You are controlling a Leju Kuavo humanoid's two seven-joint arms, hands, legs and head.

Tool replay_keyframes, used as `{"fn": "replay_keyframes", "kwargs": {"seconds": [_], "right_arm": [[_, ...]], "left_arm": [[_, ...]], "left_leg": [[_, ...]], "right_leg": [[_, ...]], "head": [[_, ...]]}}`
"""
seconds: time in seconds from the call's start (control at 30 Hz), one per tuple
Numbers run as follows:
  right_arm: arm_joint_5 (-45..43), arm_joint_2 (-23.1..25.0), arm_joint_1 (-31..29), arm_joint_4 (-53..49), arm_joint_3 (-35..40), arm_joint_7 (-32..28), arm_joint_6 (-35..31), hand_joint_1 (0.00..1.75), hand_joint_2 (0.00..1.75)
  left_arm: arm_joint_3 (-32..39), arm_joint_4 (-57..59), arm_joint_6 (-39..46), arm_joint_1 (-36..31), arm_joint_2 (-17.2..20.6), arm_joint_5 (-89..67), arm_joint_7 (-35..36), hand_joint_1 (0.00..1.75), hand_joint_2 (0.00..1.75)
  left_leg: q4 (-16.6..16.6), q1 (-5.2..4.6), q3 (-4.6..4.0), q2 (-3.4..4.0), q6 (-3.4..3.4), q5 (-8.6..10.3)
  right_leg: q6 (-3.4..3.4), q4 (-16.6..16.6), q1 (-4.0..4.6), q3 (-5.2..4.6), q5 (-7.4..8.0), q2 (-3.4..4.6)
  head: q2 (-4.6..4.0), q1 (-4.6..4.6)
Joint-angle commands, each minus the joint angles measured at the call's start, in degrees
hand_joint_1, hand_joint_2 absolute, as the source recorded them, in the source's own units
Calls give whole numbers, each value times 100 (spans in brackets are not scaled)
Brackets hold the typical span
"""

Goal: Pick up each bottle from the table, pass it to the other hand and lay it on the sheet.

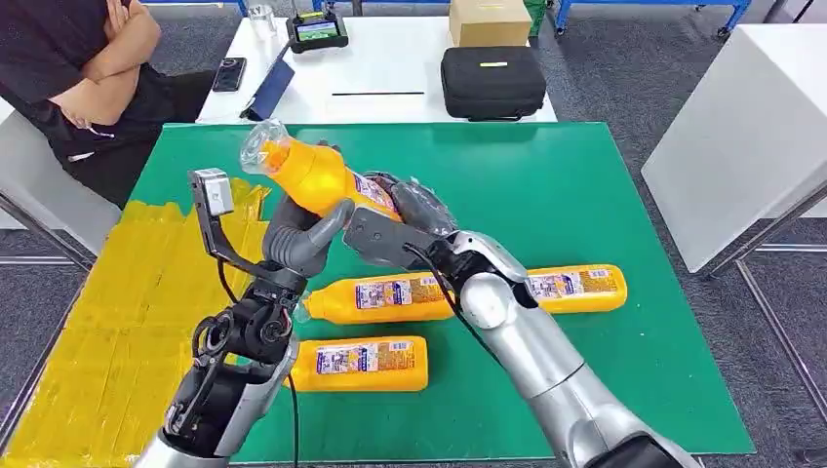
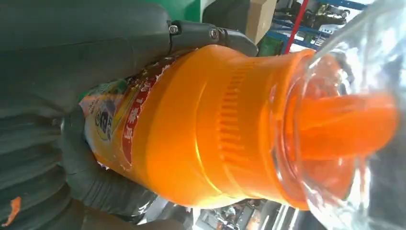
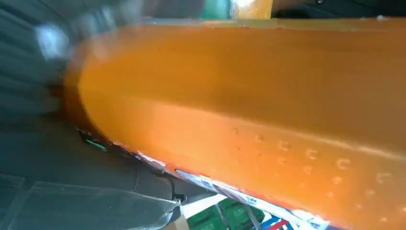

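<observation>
An orange bottle [image 1: 310, 172] with a clear cap is held in the air over the green mat [image 1: 546, 185], cap pointing to the far left. My left hand [image 1: 300, 240] grips it from below around the middle, fingers wrapped around the bottle [image 2: 215, 124] in the left wrist view. My right hand [image 1: 412, 209] holds its base end. The right wrist view shows the bottle's orange side [image 3: 268, 96] close up against the hand [image 3: 72, 182]. The yellow sheet [image 1: 127, 302] lies to the left, bare.
Three more orange bottles lie on the mat: one [image 1: 382, 297] under the hands, one [image 1: 577, 289] to the right, one [image 1: 361, 364] nearest me. A person [image 1: 78, 68] sits at the far left. Behind stands a white table [image 1: 390, 68] with a black case [image 1: 492, 82].
</observation>
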Motion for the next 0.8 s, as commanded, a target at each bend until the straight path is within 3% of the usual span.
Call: {"fn": "replay_keyframes", "kwargs": {"seconds": [0.03, 0.43, 0.47, 0.5, 0.8], "right_arm": [[-17, 77, -281, 316, 250, -28, 32, 175, 175], [-82, 87, -45, 360, 421, -184, -20, 175, 175], [-79, 85, -26, 414, 492, -195, -11, 175, 175], [-77, 91, -9, 492, 587, -211, -2, 175, 175], [-40, 95, -5, 667, 994, -296, -10, 175, 175]], "left_arm": [[-343, 371, -62, -299, 61, 17, 34, 0, 175], [-167, 324, 284, -226, -26, -240, -254, 0, 175], [-124, 298, 350, -193, -32, -232, -294, 14, 175], [-73, 265, 426, -161, -50, -188, -361, 175, 175], [-20, 140, 725, -66, -31, -59, -600, 175, 175]], "left_leg": [[6, 4, 8, 0, -21, -6], [4, 9, 20, 2, -32, -11], [-3, 3, 8, -1, -13, -2], [-3, 3, 10, 3, -14, -3], [1, 8, 11, 5, -21, -7]], "right_leg": [[2, 4, 3, 10, -7, -11], [1, 0, 8, 24, -10, -13], [0, -4, 3, 10, -2, -6], [1, -4, 3, 11, -2, -2], [1, -2, 7, 14, -5, -4]], "head": [[0, 2], [0, 2], [0, 0], [0, 2], [0, 2]]}}
